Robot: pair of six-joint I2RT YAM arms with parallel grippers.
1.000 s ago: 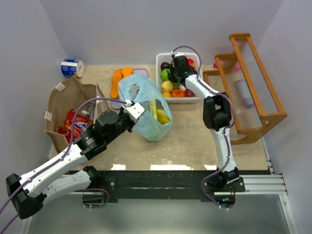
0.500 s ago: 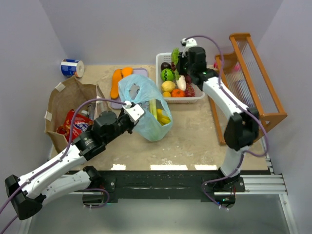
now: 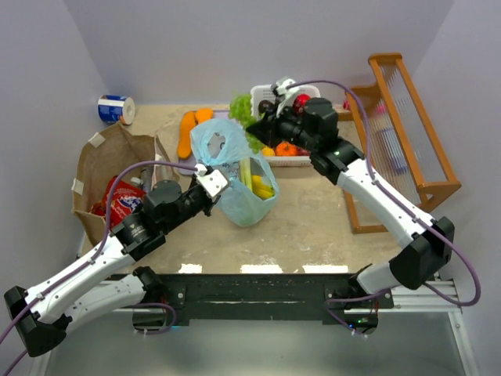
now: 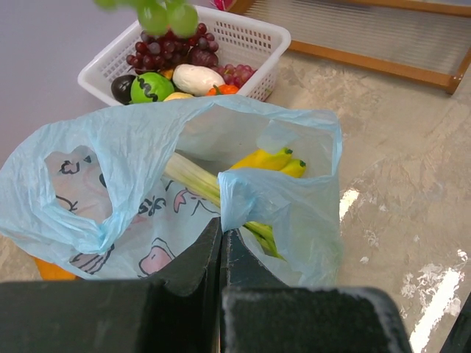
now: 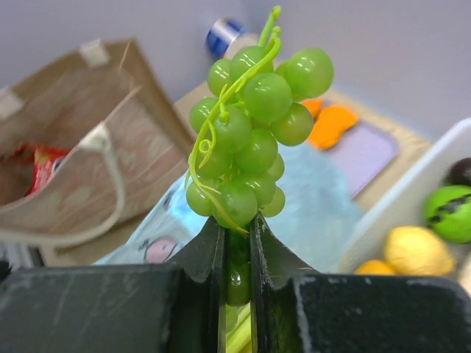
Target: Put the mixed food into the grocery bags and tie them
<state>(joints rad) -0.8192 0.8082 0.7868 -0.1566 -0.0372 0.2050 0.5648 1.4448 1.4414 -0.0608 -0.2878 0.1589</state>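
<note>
The light-blue plastic bag stands at the table's middle with a yellow piece and a green stalk inside; it also shows in the left wrist view. My left gripper is shut on the bag's near rim. My right gripper is shut on a bunch of green grapes, held in the air above the bag's far edge; in the right wrist view the grapes stick up from the fingers. The brown paper bag stands at the left with a red packet inside.
A white slotted basket with more toy fruit stands behind the plastic bag. Two orange slabs on a lilac board lie behind the bag. A wooden rack stands at the right. A blue-and-white can lies at the back left.
My right arm lifted the green grapes out of the basket and swung left with them to above the plastic bag. My left gripper kept its hold on the bag's rim.
</note>
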